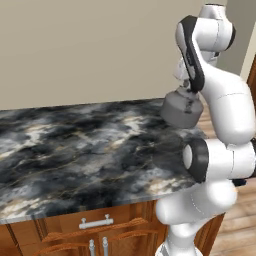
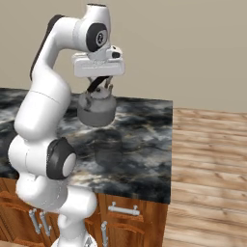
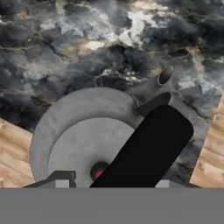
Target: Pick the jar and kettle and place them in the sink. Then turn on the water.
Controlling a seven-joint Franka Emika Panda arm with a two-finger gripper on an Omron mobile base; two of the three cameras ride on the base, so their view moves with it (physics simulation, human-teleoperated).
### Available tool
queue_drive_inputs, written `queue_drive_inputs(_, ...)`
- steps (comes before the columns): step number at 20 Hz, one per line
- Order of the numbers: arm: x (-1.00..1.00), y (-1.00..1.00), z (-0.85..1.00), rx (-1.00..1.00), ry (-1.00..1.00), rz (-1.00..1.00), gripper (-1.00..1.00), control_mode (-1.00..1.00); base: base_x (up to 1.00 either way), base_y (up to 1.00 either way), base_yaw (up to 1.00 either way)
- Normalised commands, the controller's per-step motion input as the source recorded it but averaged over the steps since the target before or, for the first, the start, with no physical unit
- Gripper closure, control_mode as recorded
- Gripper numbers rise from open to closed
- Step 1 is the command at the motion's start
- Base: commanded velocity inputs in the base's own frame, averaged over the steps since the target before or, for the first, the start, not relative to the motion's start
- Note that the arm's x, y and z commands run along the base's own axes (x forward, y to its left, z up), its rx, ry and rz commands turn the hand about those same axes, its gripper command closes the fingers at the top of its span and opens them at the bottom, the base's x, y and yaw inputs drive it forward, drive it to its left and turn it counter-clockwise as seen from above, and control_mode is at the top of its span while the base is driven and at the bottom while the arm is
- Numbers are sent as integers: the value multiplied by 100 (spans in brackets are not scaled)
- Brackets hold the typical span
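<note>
Closest to the lens in the hand view, the kettle's arched black handle [image 3: 146, 146] cuts a thick diagonal, and right under it sits the round grey lid with its dark knob [image 3: 98, 169] showing a spot of red. The short spout [image 3: 164, 78] pokes away from the body, toward the top of that view.

Over to the right base view: the pincer [image 2: 100, 87] points straight down, clamped across that handle, and the kettle [image 2: 96, 110] hangs from it, upright, clear of the surface. There's a soft shadow on the stone directly beneath it. In the left base view the same grey kettle [image 1: 181, 107] floats at the desk's right end, partly behind the white arm [image 1: 220, 110].

Below it all, the desk [image 2: 140, 144], dark marble streaked with white and tan, runs off to the left in the left base view [image 1: 75, 150]. Wooden cabinet fronts with silver pull handles [image 1: 96, 223] sit under its near edge.

To the right of the desk's end, pale wood plank floor [image 2: 207, 159] stretches away. Farthest back, a plain beige wall [image 1: 85, 45] closes the scene behind the stone top.
</note>
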Motion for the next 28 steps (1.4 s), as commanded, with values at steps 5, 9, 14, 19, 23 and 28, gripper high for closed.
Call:
queue_drive_inputs(5,-11,-2,-4,0,-10,9,100,-100,0,0,0)
queue_drive_inputs(9,0,2,0,0,-1,0,100,-100,0,0,0)
queue_drive_inputs(14,0,0,24,0,0,3,100,-100,0,0,0)
queue_drive_inputs(19,-1,0,29,0,3,4,100,-100,0,0,0)
queue_drive_inputs(23,-3,0,22,0,8,2,100,-100,0,0,0)
queue_drive_inputs(28,0,1,3,-2,4,2,100,-100,0,0,0)
